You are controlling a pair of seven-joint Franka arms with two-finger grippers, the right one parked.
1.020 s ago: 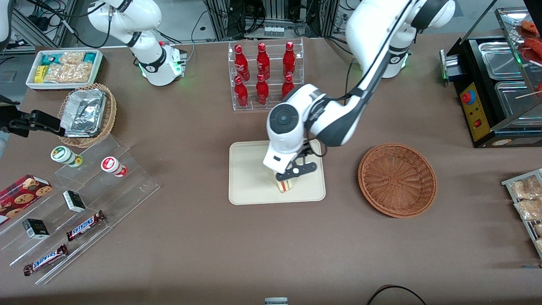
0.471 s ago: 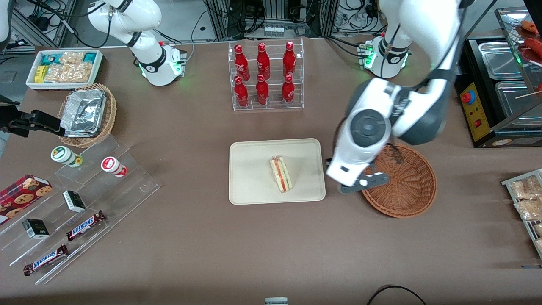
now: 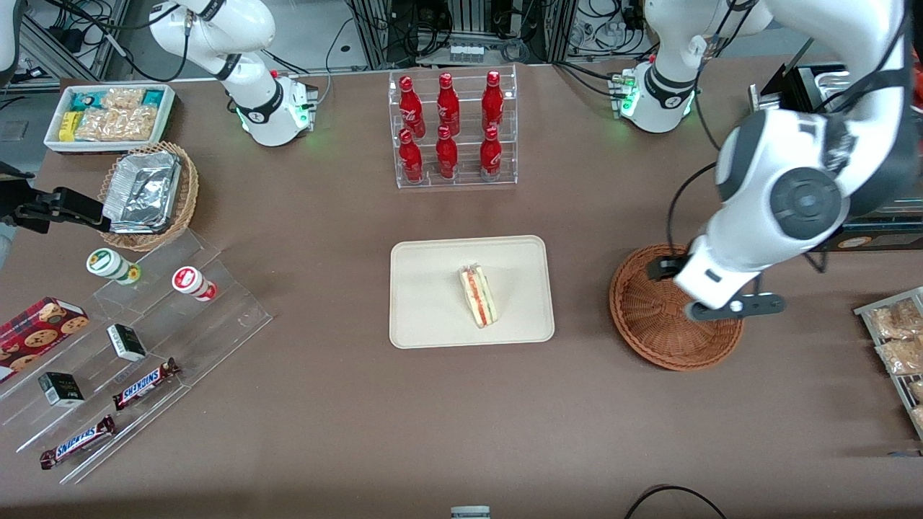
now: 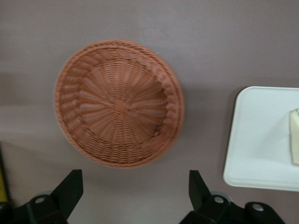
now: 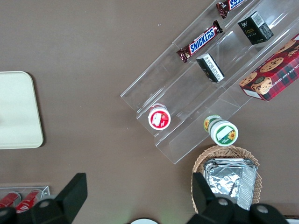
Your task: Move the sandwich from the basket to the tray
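The sandwich [image 3: 478, 295] lies on the cream tray [image 3: 425, 288], cut side up, showing red, orange and green layers. The reddish-brown basket [image 3: 649, 328] stands beside the tray, toward the working arm's end, with nothing in it. My left gripper [image 3: 721, 299] hovers high above the basket's rim, well apart from the sandwich. In the left wrist view the gripper [image 4: 133, 189] is open and empty, with the basket [image 4: 119, 102], the tray [image 4: 266, 140] and an edge of the sandwich [image 4: 295, 135] below it.
A clear rack of red bottles [image 3: 451, 130] stands farther from the camera than the tray. A black machine [image 3: 851, 158] and snack packets [image 3: 898, 339] lie at the working arm's end. A tan basket of foil containers [image 3: 148, 194], a white snack bin [image 3: 108, 115] and an acrylic stand [image 3: 122, 346] lie at the parked arm's end.
My gripper let go of the sandwich on the tray, rose and swung away toward the working arm's end, to above the basket. The sandwich stays on the tray.
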